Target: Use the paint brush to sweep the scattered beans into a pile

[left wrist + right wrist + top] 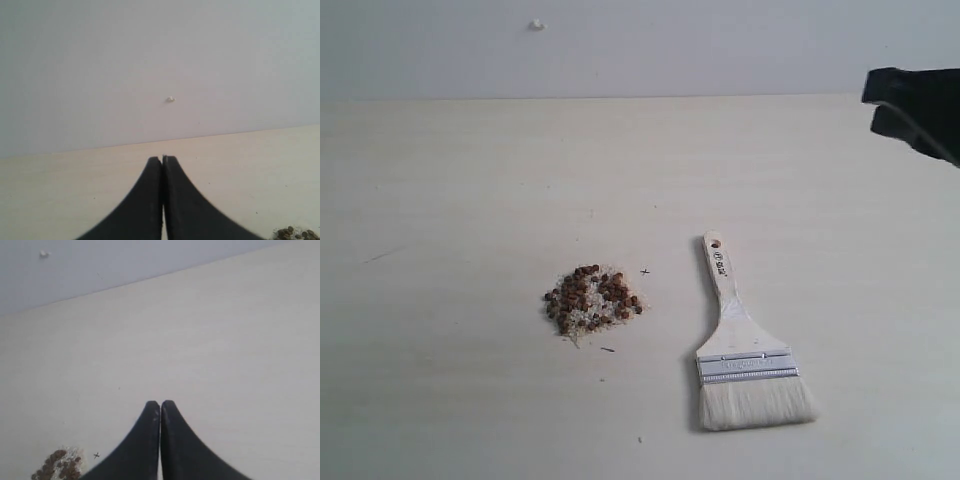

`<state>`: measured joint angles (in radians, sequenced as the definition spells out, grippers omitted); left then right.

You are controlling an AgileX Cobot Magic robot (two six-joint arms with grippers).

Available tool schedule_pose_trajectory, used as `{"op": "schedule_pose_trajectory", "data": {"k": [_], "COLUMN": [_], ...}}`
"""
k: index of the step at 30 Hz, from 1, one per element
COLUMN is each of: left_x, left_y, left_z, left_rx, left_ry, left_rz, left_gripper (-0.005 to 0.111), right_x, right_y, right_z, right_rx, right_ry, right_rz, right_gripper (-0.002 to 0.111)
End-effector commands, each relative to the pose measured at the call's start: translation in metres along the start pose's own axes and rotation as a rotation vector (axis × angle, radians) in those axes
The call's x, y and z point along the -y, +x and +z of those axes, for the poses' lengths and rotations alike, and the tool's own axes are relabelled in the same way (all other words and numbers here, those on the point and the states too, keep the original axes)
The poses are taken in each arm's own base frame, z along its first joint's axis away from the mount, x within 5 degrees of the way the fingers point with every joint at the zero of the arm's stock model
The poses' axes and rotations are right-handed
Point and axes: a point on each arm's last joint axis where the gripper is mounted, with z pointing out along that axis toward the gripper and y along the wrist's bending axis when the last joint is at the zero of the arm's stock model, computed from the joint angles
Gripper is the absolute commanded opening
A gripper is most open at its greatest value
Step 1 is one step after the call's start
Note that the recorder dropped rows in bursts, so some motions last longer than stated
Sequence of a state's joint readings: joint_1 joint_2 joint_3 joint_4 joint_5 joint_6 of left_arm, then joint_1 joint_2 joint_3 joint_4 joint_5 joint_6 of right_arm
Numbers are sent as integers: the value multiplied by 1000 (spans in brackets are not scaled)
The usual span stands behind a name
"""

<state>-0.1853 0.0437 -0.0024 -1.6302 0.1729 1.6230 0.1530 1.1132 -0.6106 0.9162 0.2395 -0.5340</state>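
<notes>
- The paint brush (745,350) lies flat on the pale table (440,180), on the right side of the exterior view. Its bristles (757,405) point toward the camera and its handle (722,275) points away.
- The beans (582,290) sit in one small pile (592,298) to the left of the brush, near it but clearly apart, with whitish grains (582,325) mixed in. I see almost nothing scattered beyond it, so I judge the sweeping is essentially done.
- My right gripper (160,403) is clenched on nothing, its two dark fingers pressed together. In the exterior view it hangs at the upper right edge, well away from the brush.
- My left gripper (162,159) is also clenched and empty. The exterior view does not show it, and its own camera catches the pile only at one corner.
- I expect the brush to be light, with a stiff, smooth wooden handle. The bristles look soft and would splay under pressure.
- I would take hold mid-handle, between the hole (714,242) at its end and the silver ferrule (748,366). It lies flat, so the fingers must open and straddle its narrow width.
- The beans look small, round and likely to roll, so any stroke should be slow and light.
</notes>
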Motion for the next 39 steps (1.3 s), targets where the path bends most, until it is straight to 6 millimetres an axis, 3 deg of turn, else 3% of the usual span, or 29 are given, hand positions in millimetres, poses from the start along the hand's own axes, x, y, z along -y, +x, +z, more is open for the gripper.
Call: {"op": "schedule_pose_trajectory", "data": {"k": [1,6,12,15,20,25,28,31,34,35,39], "left_x": [0,0,0,0,0,0,0,0,0,0,0], "left_y": [0,0,0,0,0,0,0,0,0,0,0], "left_z": [0,0,0,0,0,0,0,0,0,0,0], "left_rx": [3,3,3,3,3,3,3,3,3,3,3], "left_ry": [4,4,4,2,5,5,5,5,5,5,5], "left_rz": [2,2,2,2,2,2,2,2,2,2,2], "left_gripper": [0,0,0,0,0,0,0,0,0,0,0], "right_x": [-5,-16,-17,-14,-4,-6,-7,-2,11,25,43], "right_y": [13,8,4,13,37,52,56,62,71,79,102], "right_z": [-41,-83,-102,-118,-157,-178,-183,-175,-166,-157,-136], "right_rx": [92,260,373,419,619,731,750,711,661,626,549], "right_ry": [-50,-115,-80,-42,55,54,43,48,136,207,278], "right_rz": [-31,-66,-242,-394,-432,-462,-472,-441,-403,-336,-343], "right_gripper": [0,0,0,0,0,0,0,0,0,0,0]}}
